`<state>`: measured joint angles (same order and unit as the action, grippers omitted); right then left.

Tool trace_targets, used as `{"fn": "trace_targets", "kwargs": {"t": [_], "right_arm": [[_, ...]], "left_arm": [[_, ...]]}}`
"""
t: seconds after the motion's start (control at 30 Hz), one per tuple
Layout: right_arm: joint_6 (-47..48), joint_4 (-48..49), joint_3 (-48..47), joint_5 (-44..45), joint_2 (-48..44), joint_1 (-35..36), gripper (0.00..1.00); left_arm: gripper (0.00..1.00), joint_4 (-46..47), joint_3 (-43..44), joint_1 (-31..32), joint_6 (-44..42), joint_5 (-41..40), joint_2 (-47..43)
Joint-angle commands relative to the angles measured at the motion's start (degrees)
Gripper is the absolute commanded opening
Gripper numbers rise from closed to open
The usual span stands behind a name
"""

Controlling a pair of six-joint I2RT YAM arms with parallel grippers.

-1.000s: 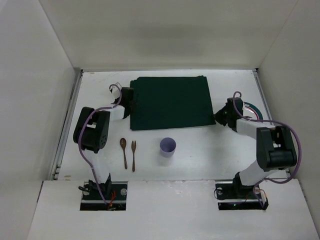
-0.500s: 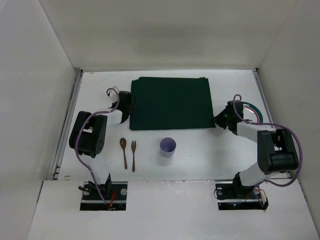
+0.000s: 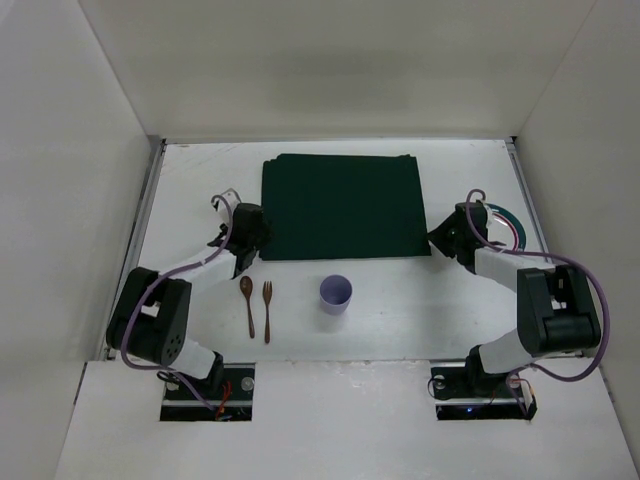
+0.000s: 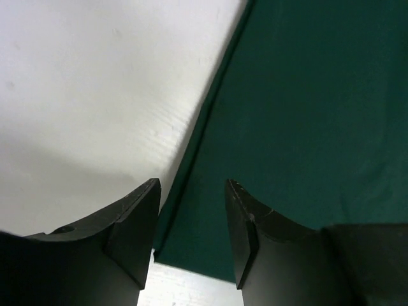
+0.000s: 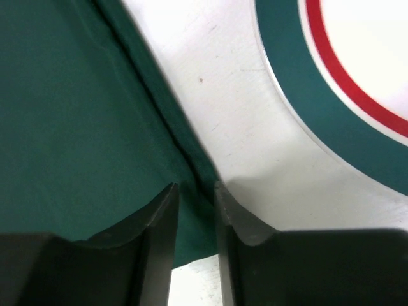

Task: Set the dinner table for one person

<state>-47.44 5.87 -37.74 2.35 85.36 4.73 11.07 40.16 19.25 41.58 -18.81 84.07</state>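
Note:
The dark green placemat (image 3: 340, 205) lies flat at the back middle of the white dinner table (image 3: 410, 320). My left gripper (image 3: 250, 246) is at its near-left corner. In the left wrist view it (image 4: 192, 185) is open, and the mat's corner (image 4: 287, 127) lies on the table between the jaws, untouched. My right gripper (image 3: 438, 240) is at the near-right corner. In the right wrist view it (image 5: 196, 186) is only narrowly open, and the mat's edge (image 5: 76, 127) runs between the jaws.
A white plate (image 3: 515, 228) with a green and red rim lies right of the mat, partly under my right arm, and shows in the right wrist view (image 5: 319, 108). A wooden spoon (image 3: 247, 303), a wooden fork (image 3: 267, 310) and a purple cup (image 3: 336, 294) lie near the front.
My left arm has drawn back and lowered, and its gripper has slid towards the mat's near-left corner. The mat's near edge now lies straighter. My right gripper has barely moved.

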Motion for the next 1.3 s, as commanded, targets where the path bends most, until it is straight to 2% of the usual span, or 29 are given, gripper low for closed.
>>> {"fn": "trace_targets", "kwargs": {"t": [0.0, 0.27, 0.37, 0.6, 0.67, 0.83, 1.0, 1.13, 1.27], "right_arm": [[1.7, -0.2, -0.5, 2.9, -0.9, 1.0, 0.31], [2.4, -2.4, -1.1, 3.3, -0.7, 2.0, 0.10], [2.4, -3.4, -0.8, 3.5, -1.5, 2.2, 0.06], [2.4, -4.5, 1.2, 5.0, -3.8, 3.1, 0.04], [2.4, -4.4, 0.9, 5.0, -3.5, 3.1, 0.10], [3.1, -4.4, 0.7, 5.0, -5.3, 3.9, 0.45], [4.9, -7.4, 1.6, 5.6, -14.6, 4.5, 0.63], [4.6, -10.2, 2.1, 8.0, -21.4, 4.4, 0.67], [2.0, -11.3, 4.1, 13.7, -27.0, 1.3, 0.66]], "left_arm": [[0.41, -1.3, -1.8, 0.9, -1.4, 0.3, 2.0], [0.18, -0.9, -2.4, 1.3, -1.4, 1.6, 3.9], [0.11, -0.9, -3.2, 1.3, -1.3, 1.6, 2.9], [0.07, -1.1, -7.4, 1.5, -0.7, 0.8, -2.4], [0.12, -1.1, -7.6, 1.8, -0.9, 0.4, -3.3], [0.38, -0.8, -8.3, 2.7, -1.4, -1.5, -8.1], [0.53, 0.0, -9.9, 3.5, -4.0, -5.5, -18.2], [0.58, 1.8, -11.4, 4.3, -5.5, -6.1, -23.9], [0.58, 6.2, -13.9, 7.1, -5.5, -5.5, -27.8]]}}
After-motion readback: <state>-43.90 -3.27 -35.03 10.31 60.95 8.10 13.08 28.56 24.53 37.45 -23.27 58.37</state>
